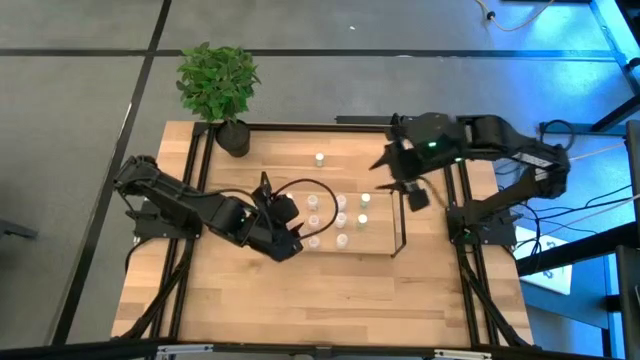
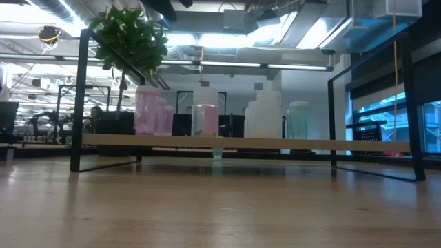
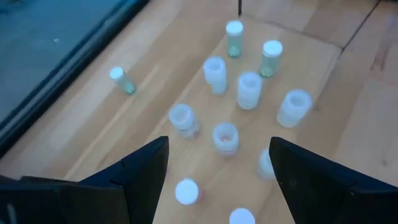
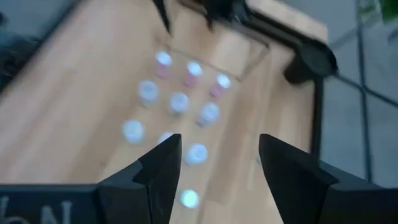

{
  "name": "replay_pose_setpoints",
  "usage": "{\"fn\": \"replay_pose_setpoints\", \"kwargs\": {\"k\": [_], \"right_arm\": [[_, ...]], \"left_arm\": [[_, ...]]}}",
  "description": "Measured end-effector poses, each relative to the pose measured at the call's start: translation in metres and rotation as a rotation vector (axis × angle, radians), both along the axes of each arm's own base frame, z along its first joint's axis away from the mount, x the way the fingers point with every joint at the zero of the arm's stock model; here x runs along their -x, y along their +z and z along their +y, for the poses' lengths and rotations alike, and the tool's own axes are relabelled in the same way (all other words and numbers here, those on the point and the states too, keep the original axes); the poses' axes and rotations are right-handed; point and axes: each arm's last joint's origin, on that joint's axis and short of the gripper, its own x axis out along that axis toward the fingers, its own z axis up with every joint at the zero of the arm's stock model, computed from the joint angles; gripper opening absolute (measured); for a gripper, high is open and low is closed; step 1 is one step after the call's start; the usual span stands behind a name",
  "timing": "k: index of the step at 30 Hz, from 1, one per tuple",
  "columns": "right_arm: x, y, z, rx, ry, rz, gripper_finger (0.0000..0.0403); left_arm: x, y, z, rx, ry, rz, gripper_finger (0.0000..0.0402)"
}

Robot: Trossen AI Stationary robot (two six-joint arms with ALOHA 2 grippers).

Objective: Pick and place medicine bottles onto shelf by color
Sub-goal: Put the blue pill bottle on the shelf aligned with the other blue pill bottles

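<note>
Several small medicine bottles (image 1: 340, 218) stand upright in rows on the board of the shelf (image 1: 385, 240). The low view shows pink ones (image 2: 146, 110), a clear one (image 2: 204, 118) and a green one (image 2: 298, 118). One green bottle (image 1: 319, 158) stands alone on the table beyond the shelf (image 3: 121, 79). My left gripper (image 1: 293, 240) hovers open above the shelf's left end, over the pink bottles (image 3: 225, 137). Above the shelf's right end, my right gripper (image 1: 415, 197) hangs open too, with bottles (image 4: 178, 102) below it.
A potted plant (image 1: 218, 80) stands at the table's far left corner. Thin black rods (image 1: 400, 225) frame the shelf, and a larger black frame (image 1: 190, 200) runs round the table. Bare wood lies on the table's near half (image 1: 320, 300).
</note>
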Motion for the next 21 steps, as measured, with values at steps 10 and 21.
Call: {"fn": "replay_pose_setpoints", "kwargs": {"k": [10, 21], "right_arm": [[-0.082, -0.065, -0.026, 0.112, -0.114, 0.226, 0.0217], [-0.138, -0.125, -0.101, 0.161, -0.142, 0.260, 0.0217]], "left_arm": [[0.022, 0.005, -0.022, -0.082, 0.011, -0.045, 0.0271], [0.049, 0.018, -0.036, -0.115, -0.043, -0.085, 0.0271]]}}
